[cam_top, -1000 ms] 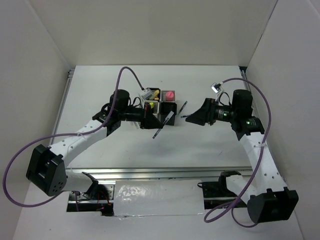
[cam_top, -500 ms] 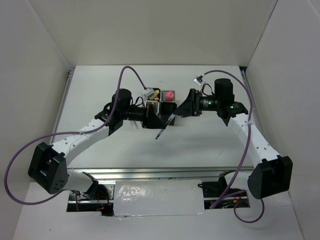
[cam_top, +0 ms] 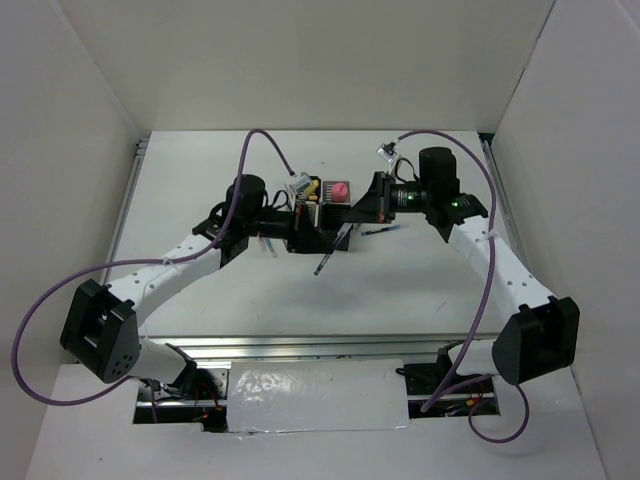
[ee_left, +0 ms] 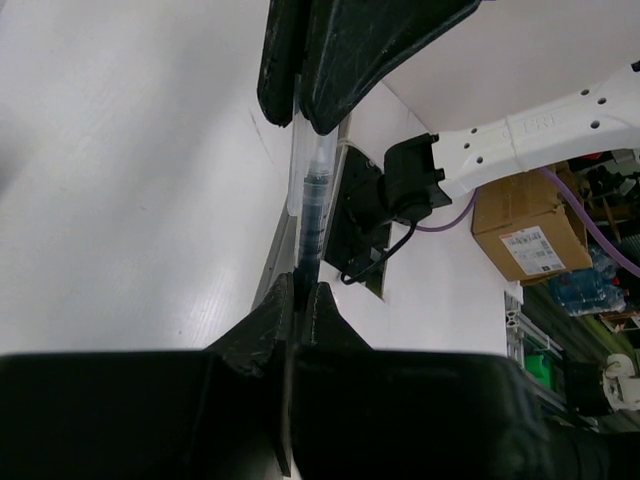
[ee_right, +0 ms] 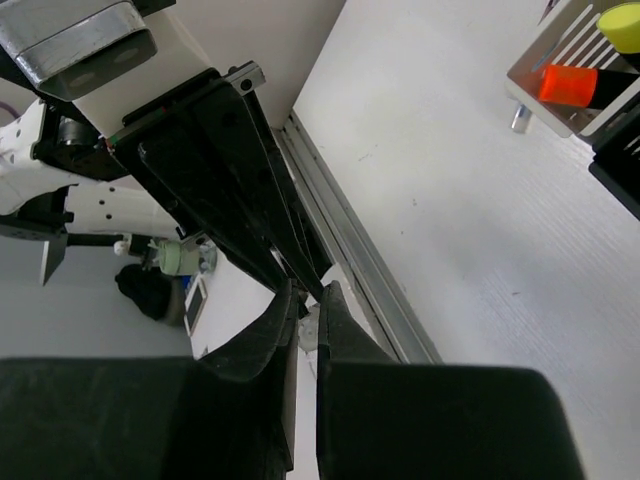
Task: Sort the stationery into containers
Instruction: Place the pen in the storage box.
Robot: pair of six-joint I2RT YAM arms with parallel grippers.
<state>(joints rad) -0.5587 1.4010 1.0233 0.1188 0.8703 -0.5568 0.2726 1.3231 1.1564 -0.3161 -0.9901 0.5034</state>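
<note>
A thin dark pen (cam_top: 324,260) hangs tilted over the table, just in front of the containers (cam_top: 322,208), with a gripper on each end. My left gripper (cam_top: 328,246) is shut on its lower part; in the left wrist view the pen (ee_left: 312,195) runs up from my left gripper (ee_left: 300,287) to the right gripper's fingers (ee_left: 350,50). My right gripper (cam_top: 349,224) is shut on the pen's clear upper end (ee_right: 312,312), seen between the jaws of the right gripper (ee_right: 307,292). A round pink object sits in a light grey basket. An orange highlighter (ee_right: 568,84) lies in a white cup.
A second dark pen (cam_top: 383,231) lies on the table to the right of the containers. The left gripper's fingers (ee_right: 215,185) fill the space just beyond my right jaws. A metal rail (ee_right: 355,245) runs along the table's edge. White walls enclose three sides.
My right arm has swung left from beside the loose pen to the held pen, and its jaws have gone from open to shut on the upper end. The left gripper has kept its grip.
</note>
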